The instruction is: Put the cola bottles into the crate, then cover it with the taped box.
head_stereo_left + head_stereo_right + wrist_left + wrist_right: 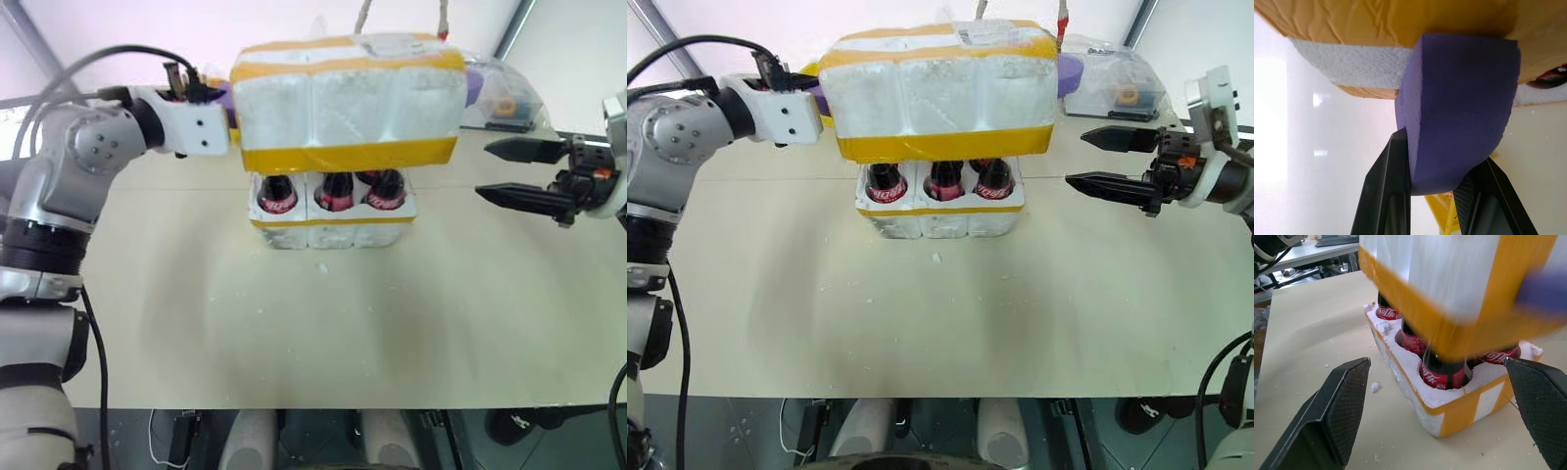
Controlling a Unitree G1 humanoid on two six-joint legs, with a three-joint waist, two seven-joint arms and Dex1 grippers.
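I see the cola bottles standing in the crate mid-table, the taped box held just above them. My left gripper clamps its purple end; my right gripper waits wide beside. A clear plastic box sits behind.

A broad beige table spreads across the scene, with small white crumbs dotted on its top near the middle. Off at the far right corner sits a clear plastic container with something orange showing through its wall. Two thin cords hang down at the back.
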